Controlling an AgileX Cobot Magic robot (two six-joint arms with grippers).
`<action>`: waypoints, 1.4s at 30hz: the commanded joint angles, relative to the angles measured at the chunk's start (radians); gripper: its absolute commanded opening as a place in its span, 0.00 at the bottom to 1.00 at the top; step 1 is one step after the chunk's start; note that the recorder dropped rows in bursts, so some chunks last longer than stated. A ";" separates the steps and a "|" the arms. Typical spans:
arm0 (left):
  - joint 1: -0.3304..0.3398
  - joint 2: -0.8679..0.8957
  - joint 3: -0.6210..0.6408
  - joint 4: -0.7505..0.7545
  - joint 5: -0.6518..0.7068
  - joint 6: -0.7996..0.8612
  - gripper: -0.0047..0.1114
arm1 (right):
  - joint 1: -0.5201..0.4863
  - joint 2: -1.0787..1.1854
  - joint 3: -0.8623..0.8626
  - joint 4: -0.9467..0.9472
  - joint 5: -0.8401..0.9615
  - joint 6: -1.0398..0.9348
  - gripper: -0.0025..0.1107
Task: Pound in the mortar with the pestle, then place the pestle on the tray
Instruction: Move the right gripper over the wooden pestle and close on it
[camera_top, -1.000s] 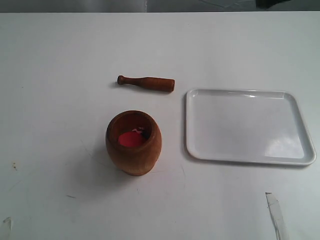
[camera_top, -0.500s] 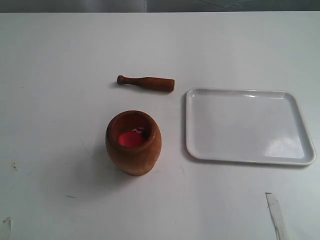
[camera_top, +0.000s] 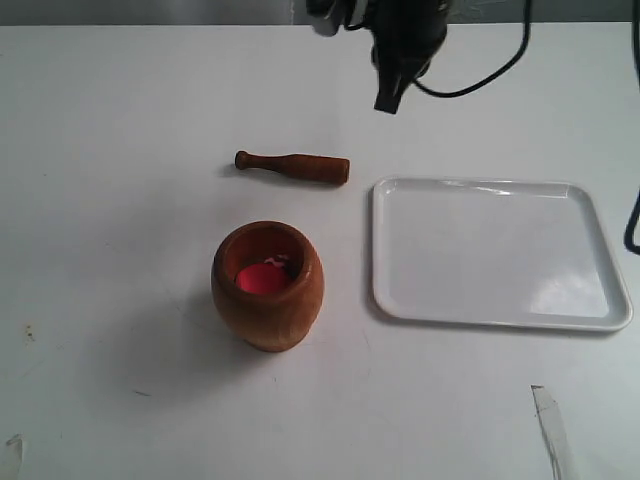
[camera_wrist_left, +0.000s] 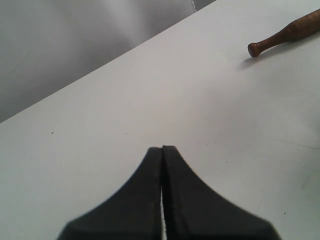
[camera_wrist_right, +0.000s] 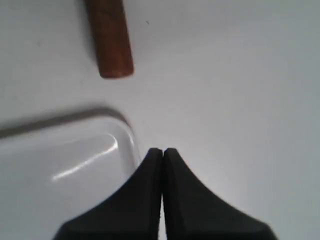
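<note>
The reddish-brown mortar (camera_top: 267, 285) stands upright on the white table, something bright red-pink inside it. Behind it the dark-brown pestle (camera_top: 293, 166) lies flat, knob to the left; its knob end shows in the left wrist view (camera_wrist_left: 285, 34) and its thick end in the right wrist view (camera_wrist_right: 110, 37). The white tray (camera_top: 497, 252) lies to the right, empty; one rounded corner shows as the tray (camera_wrist_right: 65, 145). My right gripper (camera_top: 388, 100) hangs shut above the table behind the pestle and tray; seen from its wrist, the right gripper (camera_wrist_right: 162, 150) is empty. My left gripper (camera_wrist_left: 162, 148) is shut and empty.
A black cable (camera_top: 480, 75) trails from the right arm at the back. Another dark cable (camera_top: 632, 215) hangs at the right edge. A strip of tape (camera_top: 552, 430) sits near the front right of the table.
The right arm has come into the exterior view at the top centre, above the pestle. Mortar, pestle and tray have not moved.
</note>
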 joint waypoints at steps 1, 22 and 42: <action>-0.008 -0.001 0.001 -0.007 -0.003 -0.008 0.04 | 0.081 0.041 -0.067 -0.006 0.004 -0.047 0.02; -0.008 -0.001 0.001 -0.007 -0.003 -0.008 0.04 | 0.106 0.321 -0.342 0.279 -0.281 -0.155 0.29; -0.008 -0.001 0.001 -0.007 -0.003 -0.008 0.04 | 0.109 0.377 -0.342 0.194 -0.133 -0.007 0.66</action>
